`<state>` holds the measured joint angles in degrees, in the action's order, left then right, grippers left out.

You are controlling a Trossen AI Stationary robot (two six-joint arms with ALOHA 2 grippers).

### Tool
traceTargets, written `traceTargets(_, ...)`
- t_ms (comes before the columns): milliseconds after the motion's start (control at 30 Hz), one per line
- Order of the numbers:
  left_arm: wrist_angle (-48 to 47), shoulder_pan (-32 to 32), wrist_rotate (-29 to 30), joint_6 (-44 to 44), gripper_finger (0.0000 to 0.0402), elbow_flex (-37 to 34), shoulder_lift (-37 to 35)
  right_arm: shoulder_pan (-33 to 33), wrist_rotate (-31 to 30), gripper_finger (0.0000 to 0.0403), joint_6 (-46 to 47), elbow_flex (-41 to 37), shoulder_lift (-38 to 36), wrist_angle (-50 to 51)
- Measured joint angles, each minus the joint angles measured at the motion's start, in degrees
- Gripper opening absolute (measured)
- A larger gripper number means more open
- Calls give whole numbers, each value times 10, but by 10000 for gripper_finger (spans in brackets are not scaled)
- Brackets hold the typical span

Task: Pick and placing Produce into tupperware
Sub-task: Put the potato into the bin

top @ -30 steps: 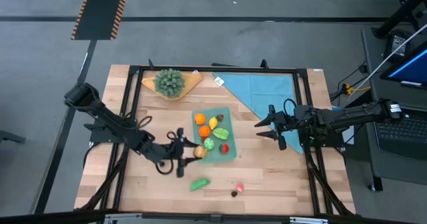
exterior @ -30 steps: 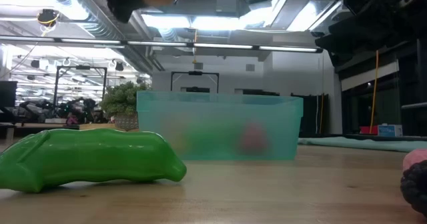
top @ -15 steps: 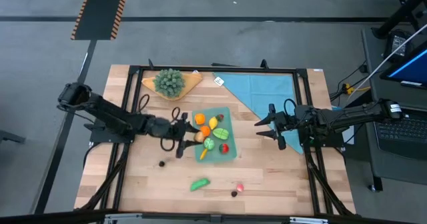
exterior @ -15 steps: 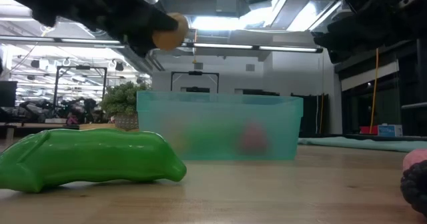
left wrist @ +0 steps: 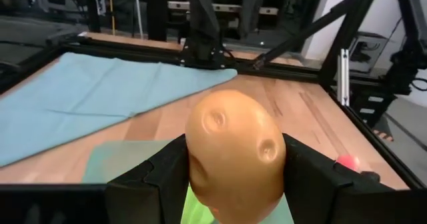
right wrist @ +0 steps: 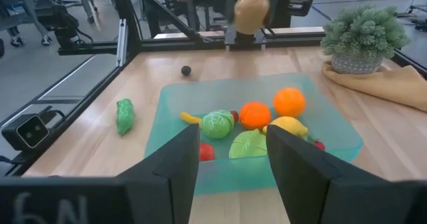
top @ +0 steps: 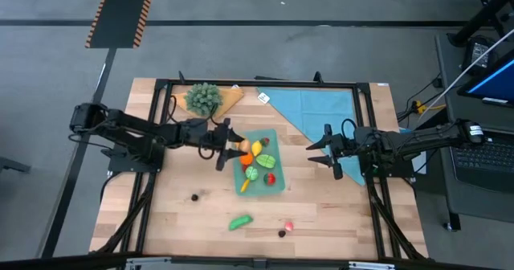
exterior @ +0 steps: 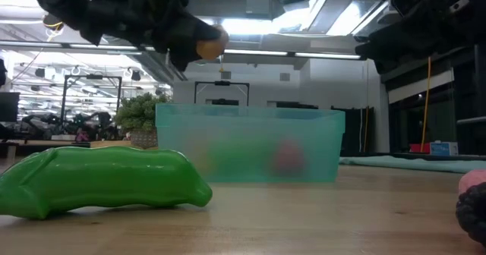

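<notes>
The left gripper clamps a small tan potato-shaped toy between its two dark fingers, holding it in the air at the left edge of the shallow translucent teal-green plastic tupperware, which sits mid-table and already holds an orange fruit, a yellow lemon-like piece, a round green cabbage, a green leaf and small red items. Doing this step well likely means carrying the potato inward until it hangs squarely over a bare patch of the container floor, lowering it close to the contents, and only then parting the fingers, so it neither bounces off the rim nor knocks out what is inside. The right gripper waits with fingers spread and empty, to the container's right and apart from it. Still loose on the pale wooden plank table are a green pea pod, a pink piece and two small dark pieces (all near the front edge or left of the container). A light-blue cloth and a bushy green plant on a tan cloth lie at the back; beyond, a lit workshop hall with benches and ceiling lights.
</notes>
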<state>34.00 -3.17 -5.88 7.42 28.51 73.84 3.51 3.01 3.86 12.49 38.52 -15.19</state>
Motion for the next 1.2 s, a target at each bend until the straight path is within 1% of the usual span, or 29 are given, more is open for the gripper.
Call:
traceTargets(100, -54, -7, -1, -1, 189, 27, 0, 0, 0, 176, 0, 0, 0, 0)
traceTargets(300, -242, -24, -1, -1, 189, 116, 6, 0, 0, 176, 0, 0, 0, 3)
traceTargets(467, -384, -26, -1, -18, 188, 195, 22, 0, 0, 176, 4, 0, 0, 6)
traceTargets(600, -489, -26, -1, -20, 188, 253, 40, 0, 0, 176, 18, 0, 0, 13)
traceTargets(700, -551, -28, 2, -20, 188, 291, 52, 0, 0, 176, 21, 0, 0, 16)
traceTargets(900, -585, -33, 3, -34, 188, 328, 73, 0, 0, 176, 24, 0, 0, 22)
traceTargets(1033, -583, -36, 4, -35, 188, 331, 76, 0, 0, 176, 36, 0, 0, 26)
traceTargets(1200, -578, -41, 12, -36, 188, 331, 102, 0, 0, 176, 35, 0, 0, 27)
